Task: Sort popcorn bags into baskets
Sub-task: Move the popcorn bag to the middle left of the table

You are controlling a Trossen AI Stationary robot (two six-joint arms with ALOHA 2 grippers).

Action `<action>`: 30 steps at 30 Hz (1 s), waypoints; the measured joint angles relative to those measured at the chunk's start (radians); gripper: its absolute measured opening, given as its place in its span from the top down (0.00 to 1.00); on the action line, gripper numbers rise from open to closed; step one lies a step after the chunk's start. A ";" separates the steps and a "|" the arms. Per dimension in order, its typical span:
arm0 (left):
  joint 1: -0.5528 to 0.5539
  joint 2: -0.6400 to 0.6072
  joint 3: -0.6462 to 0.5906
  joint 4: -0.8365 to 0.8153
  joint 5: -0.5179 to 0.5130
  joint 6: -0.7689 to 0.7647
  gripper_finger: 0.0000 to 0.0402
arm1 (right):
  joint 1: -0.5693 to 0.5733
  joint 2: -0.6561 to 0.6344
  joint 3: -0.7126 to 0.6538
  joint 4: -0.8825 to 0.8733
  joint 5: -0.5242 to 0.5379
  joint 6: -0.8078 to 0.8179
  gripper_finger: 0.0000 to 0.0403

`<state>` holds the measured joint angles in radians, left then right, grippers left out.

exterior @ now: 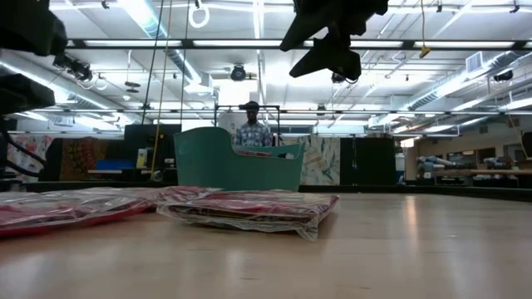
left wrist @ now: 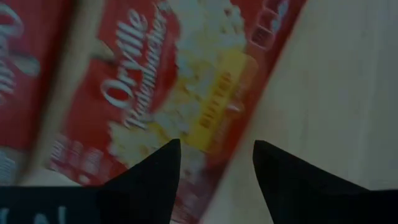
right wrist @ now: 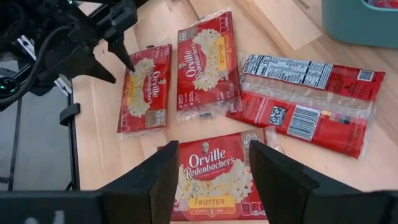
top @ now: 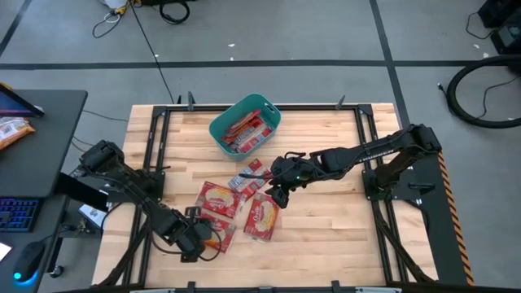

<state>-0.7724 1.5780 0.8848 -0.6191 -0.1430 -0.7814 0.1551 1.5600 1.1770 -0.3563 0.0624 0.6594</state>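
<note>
Popcorn bags (top: 234, 207) lie in a loose cluster on the wooden tabletop (top: 326, 228), a little toward the front, with more of them already piled inside the teal basket (top: 273, 114) near the far edge. From overhead the left end effector (top: 201, 238) sits low at the front of the cluster, right over the nearest bag (left wrist: 180, 81), and its wrist camera fills with that bag's red wrapper and yellow butter label — the two dark fingers (left wrist: 155, 174) stand apart with nothing between them. The right end effector (top: 281, 189) hangs above the cluster's right side, also spread open and holding nothing.

Its wrist camera gives what the overhead one cannot: four bags counted flat, three face up with the popcorn picture and one turned over to show its white nutrition panel (right wrist: 286, 70), one bag (right wrist: 214, 177) directly under the fingers (right wrist: 155, 180). The left arm's tips show there too, poised at the farthest bag (right wrist: 146, 90).

At tabletop height the bags (exterior: 249, 208) look like thin shiny slabs, the basket (exterior: 237, 162) stands behind them, and a person (exterior: 251, 131) stands in the room beyond — the right end effector (exterior: 328, 54) shows, well above the wood, and part of the left one at the left edge.
</note>
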 joint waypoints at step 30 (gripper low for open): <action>-0.067 -0.473 -0.500 0.381 -0.071 -0.937 0.49 | 0.010 0.001 0.000 0.117 0.023 -0.078 0.51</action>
<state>-0.8390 1.1049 0.3851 -0.2377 -0.2138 -1.7186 0.1646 1.5612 1.1770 -0.2398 0.0856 0.5817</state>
